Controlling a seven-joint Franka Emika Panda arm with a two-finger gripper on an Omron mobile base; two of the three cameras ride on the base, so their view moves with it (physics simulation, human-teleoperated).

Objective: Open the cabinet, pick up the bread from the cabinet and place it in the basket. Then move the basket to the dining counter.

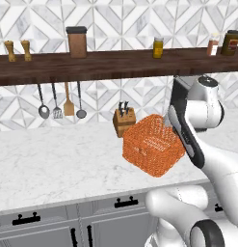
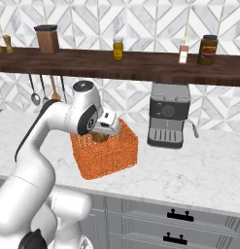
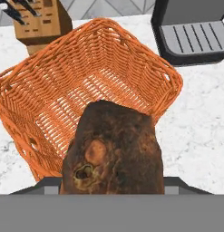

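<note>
here, left to right: knife block (image 3: 38, 20) beyond the gripper (image 2: 101, 136) to its left; orange basket (image 3: 63, 90) directly below it on the marble worktop (image 1: 53, 164); bread (image 3: 114, 149) pinched between the jaws, over the basket's open top; coffee machine (image 2: 169, 115) off to the right.

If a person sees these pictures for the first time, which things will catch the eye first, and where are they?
The bright orange basket stands out first, sitting on the marble worktop between a wooden knife block and a dark coffee machine. Next comes the dark brown bread, held in the gripper just above the basket's open top. The white arm bends over the basket.
</note>
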